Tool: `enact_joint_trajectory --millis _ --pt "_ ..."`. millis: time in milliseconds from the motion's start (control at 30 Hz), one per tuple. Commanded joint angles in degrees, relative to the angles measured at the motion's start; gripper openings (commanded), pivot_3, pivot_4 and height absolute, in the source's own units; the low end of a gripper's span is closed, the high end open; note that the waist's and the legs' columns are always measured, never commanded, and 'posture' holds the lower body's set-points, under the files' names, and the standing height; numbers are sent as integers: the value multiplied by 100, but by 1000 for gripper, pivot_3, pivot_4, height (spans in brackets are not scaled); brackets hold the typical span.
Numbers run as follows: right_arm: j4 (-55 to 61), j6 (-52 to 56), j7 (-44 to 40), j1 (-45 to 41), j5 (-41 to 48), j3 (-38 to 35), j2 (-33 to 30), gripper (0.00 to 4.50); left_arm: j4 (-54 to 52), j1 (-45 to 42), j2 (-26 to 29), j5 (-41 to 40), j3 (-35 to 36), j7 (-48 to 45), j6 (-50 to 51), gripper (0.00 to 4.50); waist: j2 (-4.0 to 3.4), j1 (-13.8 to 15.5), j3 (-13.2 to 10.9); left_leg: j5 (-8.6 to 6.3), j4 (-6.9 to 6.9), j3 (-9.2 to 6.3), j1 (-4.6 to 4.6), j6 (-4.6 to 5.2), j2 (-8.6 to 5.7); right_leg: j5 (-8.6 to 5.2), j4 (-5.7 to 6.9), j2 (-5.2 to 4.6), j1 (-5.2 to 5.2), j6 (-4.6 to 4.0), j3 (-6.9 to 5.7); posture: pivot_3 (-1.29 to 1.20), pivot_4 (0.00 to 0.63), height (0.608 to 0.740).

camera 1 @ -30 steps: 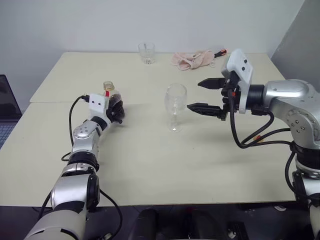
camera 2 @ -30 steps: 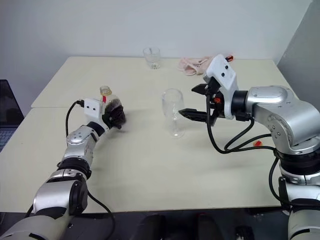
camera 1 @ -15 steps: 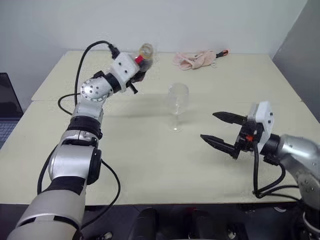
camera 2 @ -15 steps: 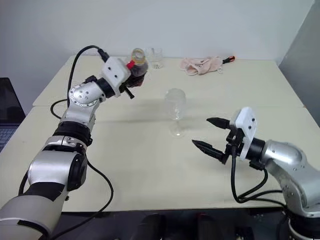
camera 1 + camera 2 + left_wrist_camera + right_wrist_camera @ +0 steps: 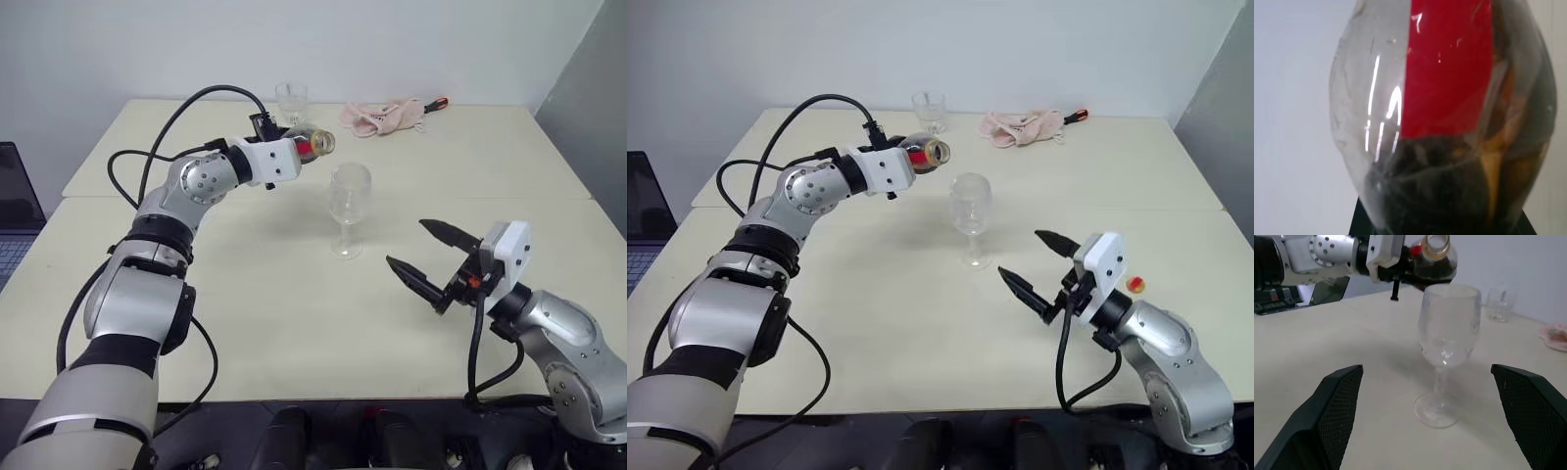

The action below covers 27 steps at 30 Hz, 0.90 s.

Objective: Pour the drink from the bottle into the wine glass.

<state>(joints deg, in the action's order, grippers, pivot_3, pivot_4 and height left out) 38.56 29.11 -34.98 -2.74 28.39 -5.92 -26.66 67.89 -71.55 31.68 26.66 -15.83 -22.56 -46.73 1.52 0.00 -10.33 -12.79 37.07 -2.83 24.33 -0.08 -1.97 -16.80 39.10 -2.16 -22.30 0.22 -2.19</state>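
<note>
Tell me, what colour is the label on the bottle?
Red. The label on the bottle shows best in the left wrist view.

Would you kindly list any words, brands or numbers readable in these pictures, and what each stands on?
None can be read.
The bottle in the left pincer bears a plain red label strip with no lettering showing.
The wine glass is unmarked.

Cream counter (image 5: 245, 294); clear wine glass (image 5: 348, 206) at centre; bottle (image 5: 306, 144) with a red label and dark brown drink (image 5: 1440, 186); pink cloth (image 5: 382, 116) at upper right.
</note>
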Motion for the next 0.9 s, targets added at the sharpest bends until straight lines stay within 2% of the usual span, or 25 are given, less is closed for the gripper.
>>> enact_joint_trajectory --millis 33,900 --pt "225 -202 -58 109 100 2 -46 4500 -27 -299 86 231 -125 429 -190 792 0 -4 0 0 0 0 0 0 -1 0 1 0 0 0 0 0 150 740" --pt "166 -238 21 38 64 123 -99 4500 182 -905 279 1707 -1199 2140 -193 792 0 -10 0 5 1 -1 0 -8 -2 0 4 -1 -1 1 0 0 150 740"
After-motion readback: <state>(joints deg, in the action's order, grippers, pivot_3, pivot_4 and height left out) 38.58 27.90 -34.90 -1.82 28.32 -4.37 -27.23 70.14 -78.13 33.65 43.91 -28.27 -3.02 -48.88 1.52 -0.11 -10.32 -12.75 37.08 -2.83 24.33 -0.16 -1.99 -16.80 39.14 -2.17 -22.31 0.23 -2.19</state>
